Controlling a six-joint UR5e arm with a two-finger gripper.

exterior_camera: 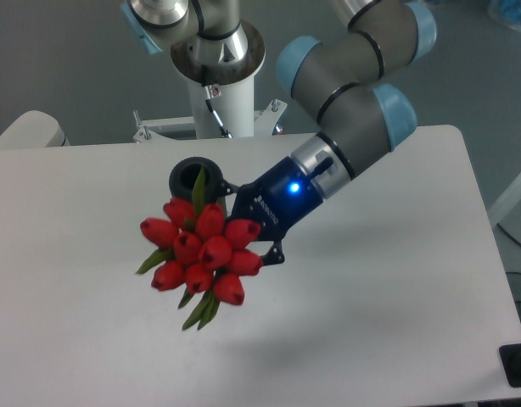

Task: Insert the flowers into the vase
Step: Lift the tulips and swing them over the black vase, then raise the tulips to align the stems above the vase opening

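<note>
So counting it all up: one bunch of flowers point(201, 250), and I get about ten red tulip buds in it, though a couple overlap so don't hold me to the exact number. Three or four green leaves poke out around the edges. One black vase point(191, 175), mostly hidden behind the blooms. One robot arm, one gripper point(248, 233), one white table point(396, 280).
</note>
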